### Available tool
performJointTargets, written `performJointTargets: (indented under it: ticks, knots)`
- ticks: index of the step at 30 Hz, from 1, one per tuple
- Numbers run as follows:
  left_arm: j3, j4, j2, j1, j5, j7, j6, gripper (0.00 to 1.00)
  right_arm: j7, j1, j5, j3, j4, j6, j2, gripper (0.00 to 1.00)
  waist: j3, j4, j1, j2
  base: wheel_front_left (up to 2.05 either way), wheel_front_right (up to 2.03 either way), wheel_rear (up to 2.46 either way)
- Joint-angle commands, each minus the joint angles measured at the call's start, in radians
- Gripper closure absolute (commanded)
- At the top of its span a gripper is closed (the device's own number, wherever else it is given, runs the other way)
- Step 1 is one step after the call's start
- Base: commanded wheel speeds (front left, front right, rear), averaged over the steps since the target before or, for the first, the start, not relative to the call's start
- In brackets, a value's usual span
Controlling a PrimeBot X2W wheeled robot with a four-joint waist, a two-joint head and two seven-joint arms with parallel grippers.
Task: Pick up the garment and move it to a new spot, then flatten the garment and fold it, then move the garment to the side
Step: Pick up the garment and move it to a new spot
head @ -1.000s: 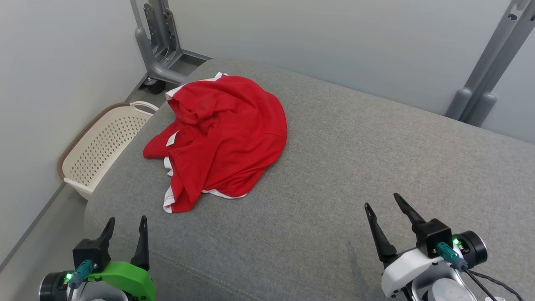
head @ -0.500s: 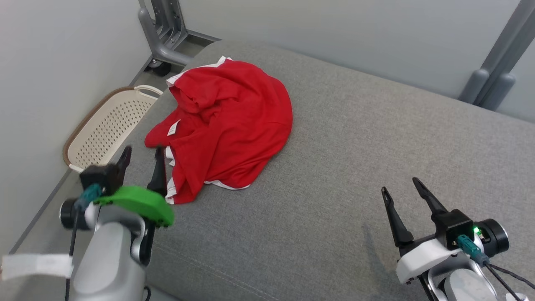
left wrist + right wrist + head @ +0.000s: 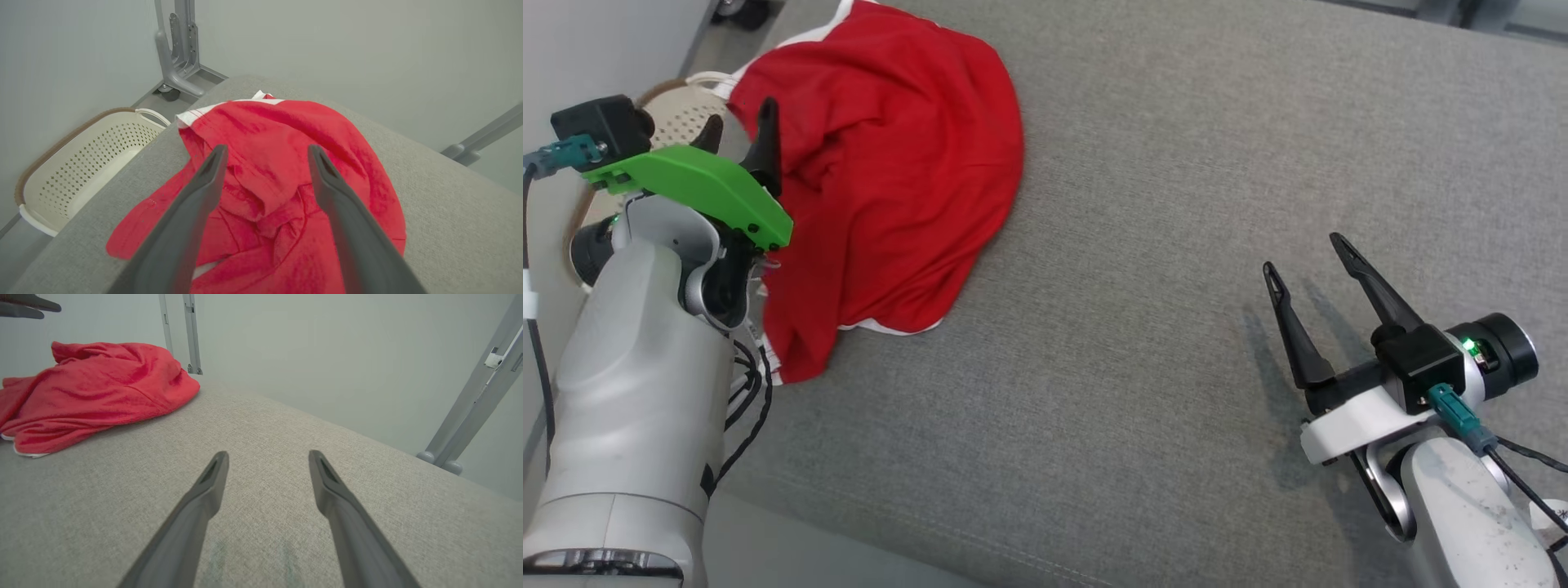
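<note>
Grey woven upholstery (image 3: 1143,367) spreads from the near edge to the far wall. Closest in, the right gripper (image 3: 1301,253) hangs low over bare fabric with its 2 fingers spread wide and nothing between them, well apart from the garment. Further out on the left, the left gripper (image 3: 741,114) is equally wide open and empty, poised above the left side of the red garment (image 3: 890,147). The garment lies crumpled near the cushion's far-left corner. In the left wrist view a bunched ridge of cloth sits between the fingers. Beyond the cushion's edge a pale perforated basket (image 3: 81,163) stands on the floor, and a grey metal stand (image 3: 179,61) rises against the wall.

The step in hand looks like the first pick-up. It would go best by lowering straight onto that thick ridge and pinching several layers rather than a thin hem. The fingers should stop short of digging into the upholstery. The cloth then needs lifting clear before it is carried towards the open middle, away from the edge above the basket.

Compared with 1 second ago, the left arm has risen from the lower-left corner and reached over the cloth. The head camera has dipped, so the whole picture has shifted. The garment's folds look unchanged, and both grippers are as wide open as before.
</note>
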Motion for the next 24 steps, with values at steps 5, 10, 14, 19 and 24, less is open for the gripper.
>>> performJointTargets:
  ticks: [5,10,14,19,24]
  knots:
    - [-0.029,0.067,0.02,-0.049,-0.083,0.079,0.0,0.0,-0.005,-0.024,-0.007,-0.004,-0.019,0.0,-0.004,0.0,0.137,-0.13,-0.0002,0.0,0.0,0.0,0.0]
    - [-0.062,0.134,0.042,-0.076,-0.105,0.092,0.0,0.0,-0.005,-0.034,-0.011,0.001,-0.03,0.0,0.001,0.0,0.159,-0.144,-0.0002,0.0,0.0,0.0,0.0]
    - [-0.084,0.167,0.055,-0.087,-0.113,0.075,0.0,0.0,-0.005,-0.038,-0.012,0.005,-0.033,0.0,0.003,0.0,0.164,-0.149,-0.0002,0.0,0.0,0.0,0.0]
    - [-0.132,0.178,0.046,-0.076,-0.123,0.064,0.0,1.0,-0.005,-0.032,-0.009,0.004,-0.029,0.0,0.002,0.0,0.154,-0.148,-0.0002,0.0,0.0,0.0,0.0]
    - [-0.173,0.185,0.077,-0.078,-0.114,0.006,0.0,1.0,-0.005,-0.016,-0.008,0.025,-0.009,0.0,0.015,0.0,0.117,-0.146,-0.0002,0.0,0.0,0.0,0.0]
